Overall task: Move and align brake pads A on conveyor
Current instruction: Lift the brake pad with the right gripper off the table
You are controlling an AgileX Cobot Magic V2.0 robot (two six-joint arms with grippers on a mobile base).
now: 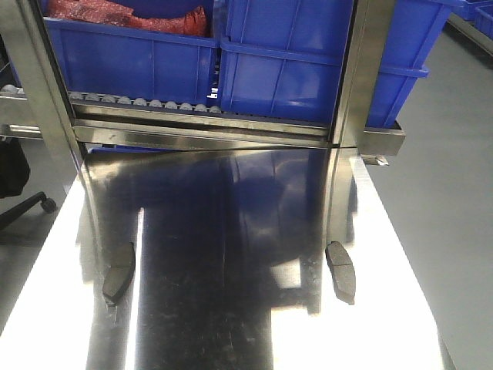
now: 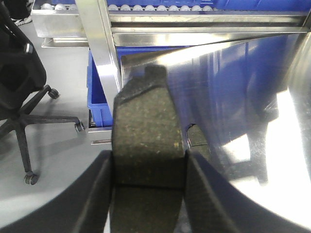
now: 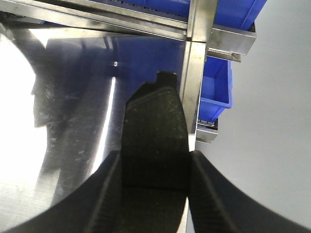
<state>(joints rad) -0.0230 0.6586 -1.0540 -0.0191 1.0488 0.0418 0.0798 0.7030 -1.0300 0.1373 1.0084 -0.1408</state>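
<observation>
Grey speckled friction face on a small curved oblong brake pad (image 2: pixel 146 111), pinched in the left gripper (image 2: pixel 148 154), black fingers (image 2: pixel 97 194) pressed against both long sides. Same deal on the other arm: second dark curved brake pad (image 3: pixel 155 121) clamped in the right gripper (image 3: pixel 154 155). Two more lying apparently flat on the shiny steel table (image 1: pixel 385 324), left-hand loose pad (image 1: pixel 119 277) and right-hand loose pad (image 1: pixel 341 271), well apart, each near its own side. No sign of the dark conveyor belt in any view, so no judging alignment yet.

Biggest worry, probably: narrow grip on smooth edges, so slipping or twisting out on a quick swing and clanging onto the steel. Also clipping the steel frame uprights (image 1: pixel 350 77) or the blue plastic bins (image 1: pixel 308 69) straight ahead. Plenty of open table in the middle; bare floor past both side edges, black office chair (image 2: pixel 24 97) off to the left.
</observation>
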